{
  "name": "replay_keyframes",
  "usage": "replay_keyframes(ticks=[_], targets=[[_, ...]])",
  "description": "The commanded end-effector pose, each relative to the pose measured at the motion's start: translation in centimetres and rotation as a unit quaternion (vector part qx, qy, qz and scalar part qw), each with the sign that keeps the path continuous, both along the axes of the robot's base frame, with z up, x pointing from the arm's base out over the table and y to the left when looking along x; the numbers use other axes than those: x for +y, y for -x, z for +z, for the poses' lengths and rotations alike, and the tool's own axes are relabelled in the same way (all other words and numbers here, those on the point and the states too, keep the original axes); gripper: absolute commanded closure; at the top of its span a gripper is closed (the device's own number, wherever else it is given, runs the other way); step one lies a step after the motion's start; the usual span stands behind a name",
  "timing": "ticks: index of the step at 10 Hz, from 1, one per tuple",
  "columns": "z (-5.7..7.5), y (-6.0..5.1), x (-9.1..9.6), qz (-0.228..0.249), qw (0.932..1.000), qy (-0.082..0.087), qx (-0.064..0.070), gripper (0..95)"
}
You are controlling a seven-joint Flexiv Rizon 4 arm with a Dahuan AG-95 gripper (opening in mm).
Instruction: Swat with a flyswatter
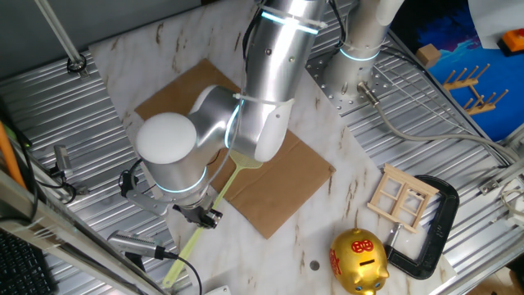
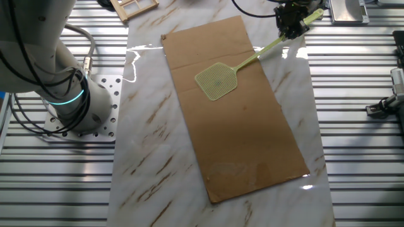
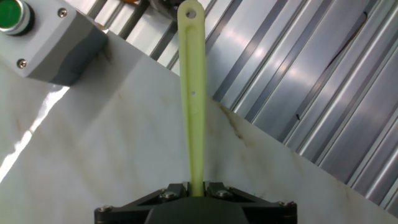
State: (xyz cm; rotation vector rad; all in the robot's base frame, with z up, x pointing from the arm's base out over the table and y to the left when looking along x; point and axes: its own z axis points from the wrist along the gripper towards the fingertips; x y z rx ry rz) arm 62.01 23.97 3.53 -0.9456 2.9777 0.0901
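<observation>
Presently the pincer [image 2: 291, 24] is clamped on the flyswatter [image 2: 216, 81], its head over the cardboard sheet [image 2: 252, 139].

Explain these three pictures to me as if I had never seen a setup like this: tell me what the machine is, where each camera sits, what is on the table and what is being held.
The big silver machine is a robot arm bolted beside a marble table. Two pictures come from fixed cameras that look down on the table from different sides. The third comes from a camera on the arm's hand, looking along its fingers.

The gripper is shut on the handle of a pale yellow-green flyswatter. The other fixed view shows the swatter's square mesh head over a sheet of brown cardboard; whether it touches the sheet I cannot tell. The hand view shows the handle's free end, with its hanging hole, sticking out past the gripper.

Also there: a golden piggy bank, a black clamp, a small wooden frame and a grey box with a green button.
</observation>
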Motion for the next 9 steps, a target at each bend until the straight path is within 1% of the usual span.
replay_keyframes(ticks=[1, 3, 5, 6, 7, 8, 9], targets=[[0.1, 0.1, 0.0, 0.010, 0.9999, -0.003, 0.006, 95.0], [0.7, 0.6, -0.5, 0.048, 0.9986, -0.002, 0.023, 95.0], [1.2, 1.2, -1.2, 0.090, 0.9954, -0.002, 0.032, 95.0], [1.4, 1.4, -1.4, 0.146, 0.9889, -0.002, 0.029, 95.0], [1.4, 1.4, -1.4, 0.183, 0.9827, -0.004, 0.025, 95.0], [1.4, 1.4, -1.4, 0.208, 0.9778, -0.004, 0.024, 95.0], [1.4, 1.4, -1.4, 0.217, 0.9758, -0.003, 0.024, 95.0]])
